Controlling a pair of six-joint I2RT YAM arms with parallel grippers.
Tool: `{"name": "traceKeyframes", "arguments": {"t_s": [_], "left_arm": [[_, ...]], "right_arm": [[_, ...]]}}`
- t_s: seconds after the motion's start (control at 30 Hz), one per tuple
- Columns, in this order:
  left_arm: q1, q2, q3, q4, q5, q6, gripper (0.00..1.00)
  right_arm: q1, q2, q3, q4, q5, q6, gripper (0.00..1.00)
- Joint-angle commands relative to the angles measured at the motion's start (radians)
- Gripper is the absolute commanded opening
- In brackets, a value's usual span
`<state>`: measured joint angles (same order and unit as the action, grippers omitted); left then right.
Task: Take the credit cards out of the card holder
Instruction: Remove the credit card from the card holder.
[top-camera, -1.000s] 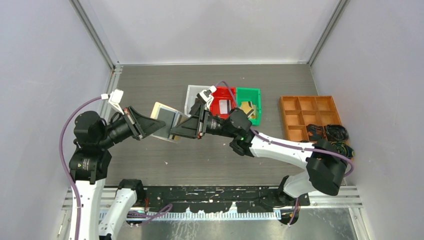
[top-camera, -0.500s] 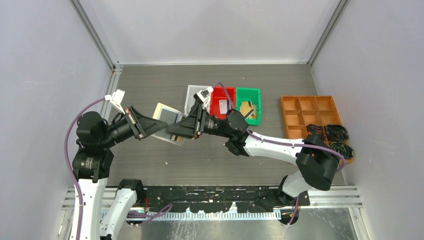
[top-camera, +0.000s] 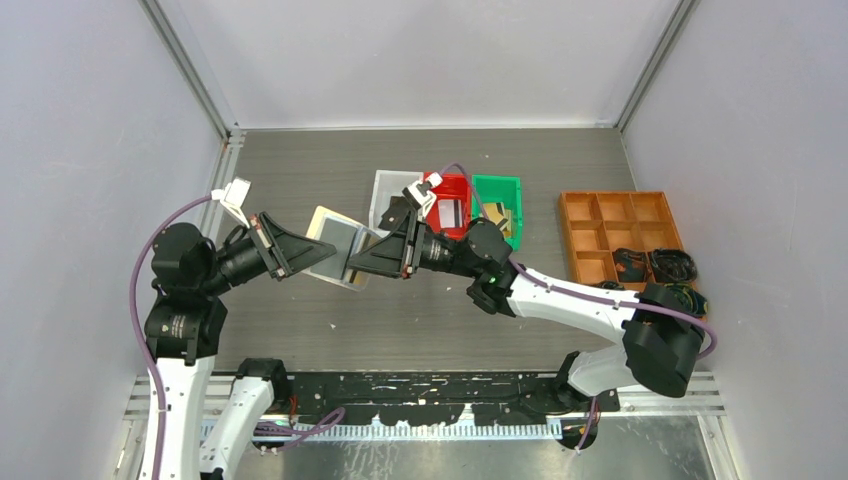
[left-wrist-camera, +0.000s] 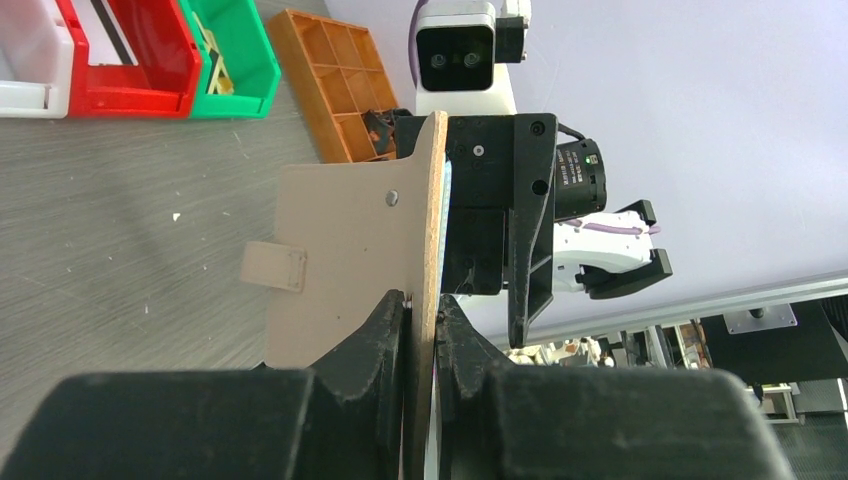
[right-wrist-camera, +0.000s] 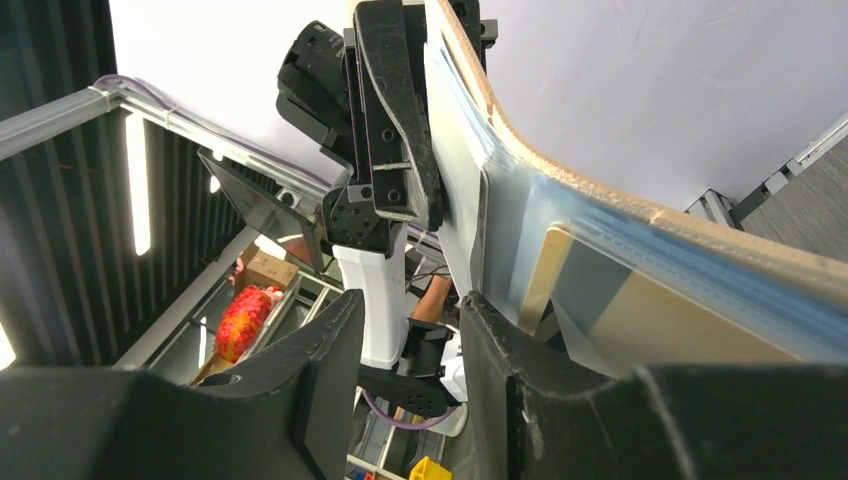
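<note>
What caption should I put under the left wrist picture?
The left gripper pinches the tan card holder, the open right gripper close behind it.

The card holder (left-wrist-camera: 340, 260) looks matt tan leather outside, its inner sleeves (right-wrist-camera: 515, 205) glossy clear plastic; the bench (top-camera: 300, 170) is dull grey, finely grained, the red bin (left-wrist-camera: 150, 70) smooth shiny plastic

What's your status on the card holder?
Left claw shut on card holder, held aloft. Right claw open beside its sleeves; gold card inside. Nothing blocking.
</note>
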<state>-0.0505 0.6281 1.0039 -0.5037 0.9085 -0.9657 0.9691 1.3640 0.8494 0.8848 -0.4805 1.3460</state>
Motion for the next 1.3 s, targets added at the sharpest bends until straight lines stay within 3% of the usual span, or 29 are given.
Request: {"name": "traceKeyframes", "arguments": {"t_s": [0.0, 0.53, 0.73, 0.93, 1.27], "left_arm": [[-0.004, -0.008, 0.054, 0.098, 0.045, -0.033, 0.0], [-0.003, -0.012, 0.052, 0.096, 0.044, -0.033, 0.01], [-0.003, -0.013, 0.023, 0.086, 0.041, -0.016, 0.05], [-0.003, -0.019, 0.003, 0.079, 0.043, -0.011, 0.17], [-0.004, -0.025, -0.057, 0.183, 0.134, -0.135, 0.23]], "right_arm": [[-0.007, -0.016, 0.019, -0.024, -0.001, -0.038, 0.46], [-0.012, -0.014, 0.049, -0.023, -0.007, -0.037, 0.46], [-0.011, 0.061, 0.085, 0.148, -0.033, 0.07, 0.44], [-0.012, 0.07, 0.093, 0.162, -0.021, 0.074, 0.42], [-0.012, 0.088, 0.104, 0.189, 0.0, 0.087, 0.36]]}}
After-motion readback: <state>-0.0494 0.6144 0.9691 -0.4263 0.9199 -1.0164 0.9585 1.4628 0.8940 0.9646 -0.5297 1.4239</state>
